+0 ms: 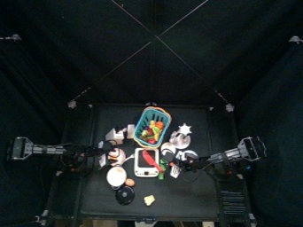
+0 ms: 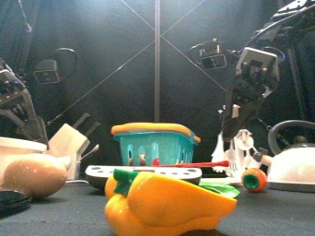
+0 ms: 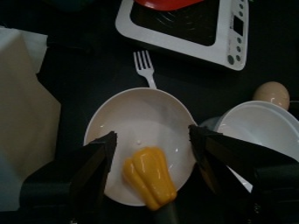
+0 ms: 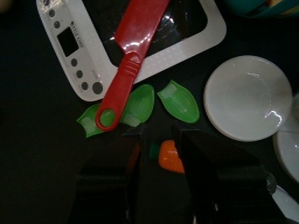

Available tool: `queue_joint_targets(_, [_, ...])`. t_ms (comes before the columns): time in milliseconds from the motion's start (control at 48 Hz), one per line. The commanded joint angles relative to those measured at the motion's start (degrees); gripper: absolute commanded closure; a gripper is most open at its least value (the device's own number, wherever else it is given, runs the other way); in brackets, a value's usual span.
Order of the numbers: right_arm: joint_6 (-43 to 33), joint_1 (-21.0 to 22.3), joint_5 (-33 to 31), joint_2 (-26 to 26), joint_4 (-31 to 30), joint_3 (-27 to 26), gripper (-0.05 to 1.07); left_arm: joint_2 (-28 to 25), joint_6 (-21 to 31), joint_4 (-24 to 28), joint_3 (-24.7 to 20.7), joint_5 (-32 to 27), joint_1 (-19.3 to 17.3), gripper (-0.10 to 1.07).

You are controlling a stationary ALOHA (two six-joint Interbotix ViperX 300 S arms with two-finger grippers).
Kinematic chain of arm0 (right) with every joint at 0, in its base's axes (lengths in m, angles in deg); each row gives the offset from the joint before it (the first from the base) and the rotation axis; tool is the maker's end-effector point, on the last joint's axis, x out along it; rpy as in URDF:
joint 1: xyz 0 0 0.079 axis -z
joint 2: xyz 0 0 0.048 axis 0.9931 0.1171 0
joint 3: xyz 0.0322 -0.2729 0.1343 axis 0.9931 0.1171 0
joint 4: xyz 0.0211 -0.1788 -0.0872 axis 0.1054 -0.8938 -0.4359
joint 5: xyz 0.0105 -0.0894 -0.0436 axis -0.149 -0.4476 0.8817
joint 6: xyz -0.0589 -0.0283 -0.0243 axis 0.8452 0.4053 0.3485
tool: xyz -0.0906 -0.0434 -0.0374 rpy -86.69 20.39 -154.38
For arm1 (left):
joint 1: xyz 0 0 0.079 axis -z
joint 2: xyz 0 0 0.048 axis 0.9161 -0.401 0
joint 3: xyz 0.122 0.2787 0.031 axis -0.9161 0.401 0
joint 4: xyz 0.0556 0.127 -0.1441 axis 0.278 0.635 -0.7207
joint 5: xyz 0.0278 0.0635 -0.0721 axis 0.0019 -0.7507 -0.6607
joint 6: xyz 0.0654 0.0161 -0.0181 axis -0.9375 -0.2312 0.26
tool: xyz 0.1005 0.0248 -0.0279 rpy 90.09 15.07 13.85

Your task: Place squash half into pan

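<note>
In the left wrist view a yellow squash half (image 3: 147, 175) lies in a round white dish (image 3: 135, 118). My left gripper (image 3: 152, 166) is open, with its jaws on either side of the squash and apart from it. In the top view this gripper (image 1: 110, 160) hangs at the table's left, above the white dish (image 1: 116, 177). A flat black thing (image 1: 124, 197), perhaps a pan, lies near the front edge. My right gripper (image 4: 163, 171) rests open by a narrow gap over a small orange vegetable (image 4: 170, 156).
A white toy cooktop (image 1: 145, 162) with a red knife (image 4: 131, 52) lies mid-table. A teal basket (image 2: 155, 143) stands behind it. There is a yellow pepper (image 2: 167, 207) at the front, a kettle (image 2: 296, 164) on the right, and a fork (image 3: 143, 66), a second white bowl (image 3: 267, 131) and an egg (image 3: 271, 92) on the left.
</note>
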Motion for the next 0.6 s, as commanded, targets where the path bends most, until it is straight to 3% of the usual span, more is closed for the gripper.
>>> queue_joint_targets(0, [0.09,0.26,0.26,-0.79,0.00,-0.79,0.32,-0.09,-0.09,-0.09,-1.14,0.26,-0.18,-0.01])
queue_joint_targets(583, [0.35,1.05,0.26,-0.88,-0.35,-0.97,0.32,-0.09,-0.09,-0.44,-1.85,0.44,-0.18,-0.02])
